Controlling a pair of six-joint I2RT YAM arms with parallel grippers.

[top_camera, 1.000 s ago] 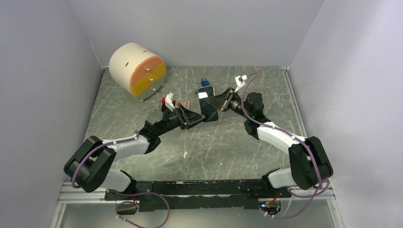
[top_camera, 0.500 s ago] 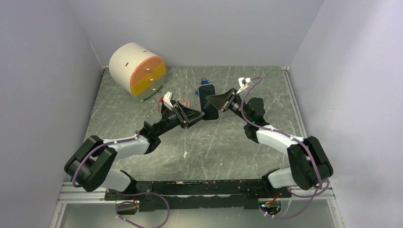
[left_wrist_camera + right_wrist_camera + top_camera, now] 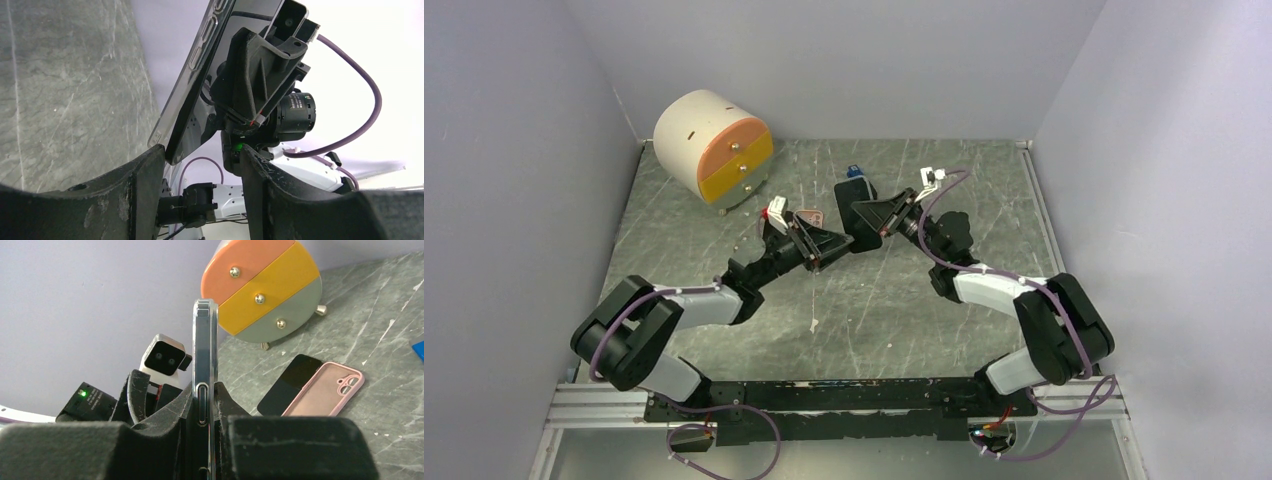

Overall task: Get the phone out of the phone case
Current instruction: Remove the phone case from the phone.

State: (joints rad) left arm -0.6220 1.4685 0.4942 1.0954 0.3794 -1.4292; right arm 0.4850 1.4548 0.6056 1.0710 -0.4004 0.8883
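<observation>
A dark phone in a clear case [image 3: 205,355] is held tilted above the table by my right gripper [image 3: 205,405], which is shut on its sides. It shows in the top view [image 3: 856,208] and in the left wrist view [image 3: 197,85]. My left gripper [image 3: 202,162] is open. The phone's lower corner sits just by the tip of one of its fingers [image 3: 142,185], and the other finger [image 3: 272,190] stands well apart. In the top view the left gripper [image 3: 829,243] and the right gripper [image 3: 876,215] meet at the table's middle.
A pink phone case [image 3: 325,390] and a second black phone [image 3: 290,385] lie flat on the table behind the left arm. A round drawer cabinet [image 3: 714,148] stands at the back left. A small blue object [image 3: 854,171] lies behind the grippers.
My right gripper has carried the cased phone a little left and turned it toward the left gripper. The left arm has shifted slightly toward it.
</observation>
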